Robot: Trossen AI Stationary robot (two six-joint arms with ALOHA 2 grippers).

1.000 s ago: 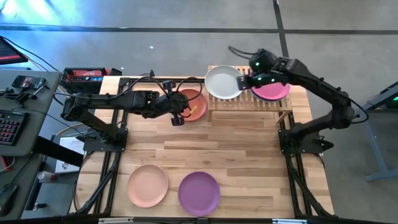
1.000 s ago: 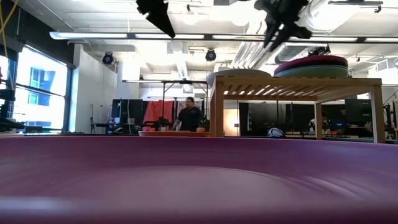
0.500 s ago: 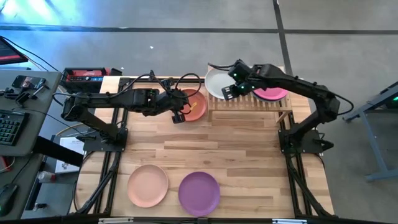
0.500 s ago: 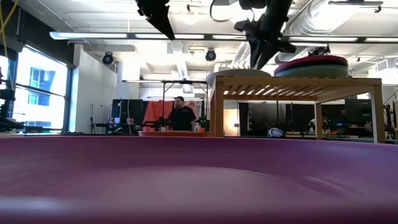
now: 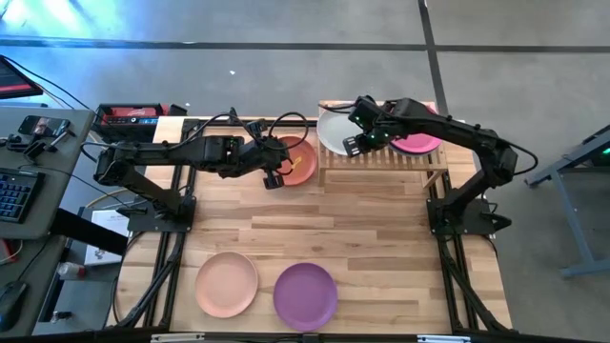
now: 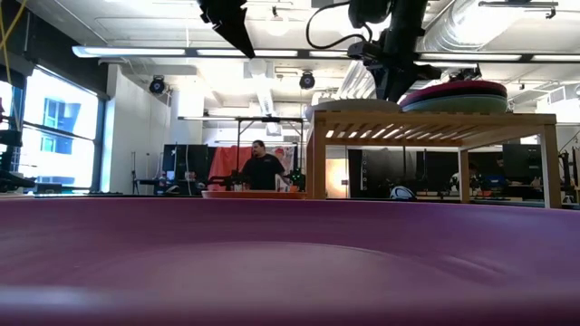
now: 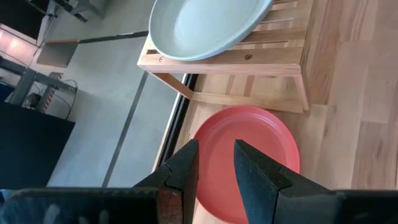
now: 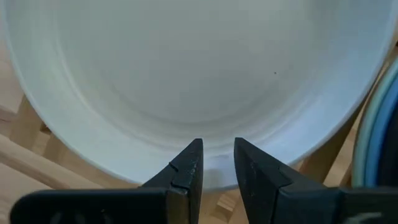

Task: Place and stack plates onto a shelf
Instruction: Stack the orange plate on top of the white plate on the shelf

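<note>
The bamboo shelf (image 5: 381, 157) stands at the table's far edge. A pale grey-green plate (image 5: 332, 126) lies on its left half and overhangs the shelf's left end (image 7: 205, 25). A stack topped by a magenta plate (image 5: 419, 143) sits on its right half. My right gripper (image 8: 216, 152) is partly open and points down over the pale plate's near rim. My left gripper (image 7: 216, 155), also partly open, hangs above the orange-red plate (image 5: 297, 162), which lies flat on the table left of the shelf. The peach plate (image 5: 227, 283) and the purple plate (image 5: 305, 295) lie near the table's near edge. My right gripper points down from above at the pale grey-green plate's near rim (image 8: 214, 171). The plate lies flat on the shelf slats. I cannot tell whether the fingertips touch the rim.
The purple plate (image 6: 290, 263) fills the low view's foreground. A light blue rim (image 8: 379, 124) of the right-hand stack shows beside the pale plate. Bare tabletop lies between the shelf and the two near plates. A person walks in the room beyond the table.
My right gripper has moved left and slightly toward the near edge, from the pale plate's right rim to its near rim, and has come down. Its fingers, partly open a second ago, are still partly open. The pale plate has shifted slightly right on the shelf.
</note>
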